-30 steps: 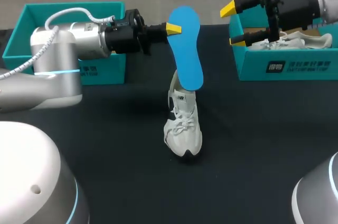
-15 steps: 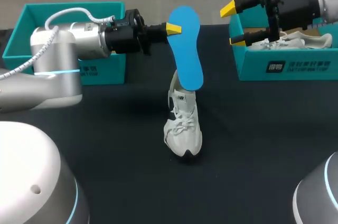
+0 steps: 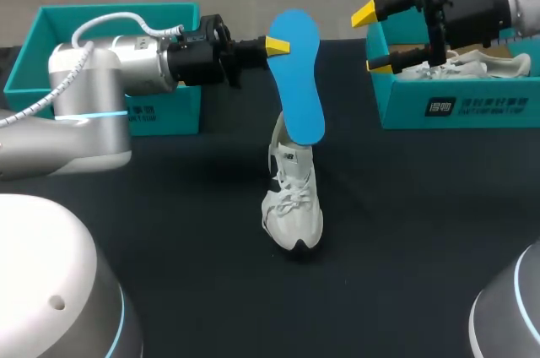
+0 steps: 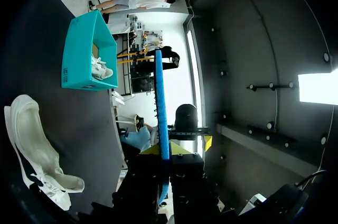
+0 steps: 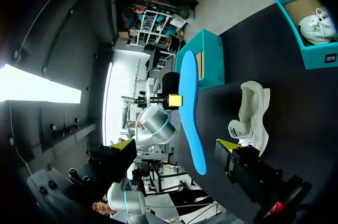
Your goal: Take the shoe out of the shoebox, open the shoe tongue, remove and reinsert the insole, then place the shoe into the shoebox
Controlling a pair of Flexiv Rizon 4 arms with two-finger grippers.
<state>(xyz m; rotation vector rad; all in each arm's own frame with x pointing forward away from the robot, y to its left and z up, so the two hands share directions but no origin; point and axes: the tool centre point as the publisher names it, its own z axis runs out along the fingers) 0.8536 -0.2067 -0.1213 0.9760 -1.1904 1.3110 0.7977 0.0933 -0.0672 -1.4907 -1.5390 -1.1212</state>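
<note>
The shoe (image 3: 291, 206) — a white one with laces — sits near the middle of the dark table (image 3: 405, 223), toe toward the robot. The left gripper (image 3: 277, 46) pinches the blue insole (image 3: 301, 79) near its top end and holds it standing up over the shoe's heel. The low end seems to touch the shoe, but I can't be sure. The right gripper (image 3: 372, 40) hangs spread wide, holding nothing, just by the corner of the right shoebox (image 3: 456, 109) — another white shoe (image 3: 489, 64) lies in there. A second teal box (image 3: 51, 46) stands behind the left arm.
</note>
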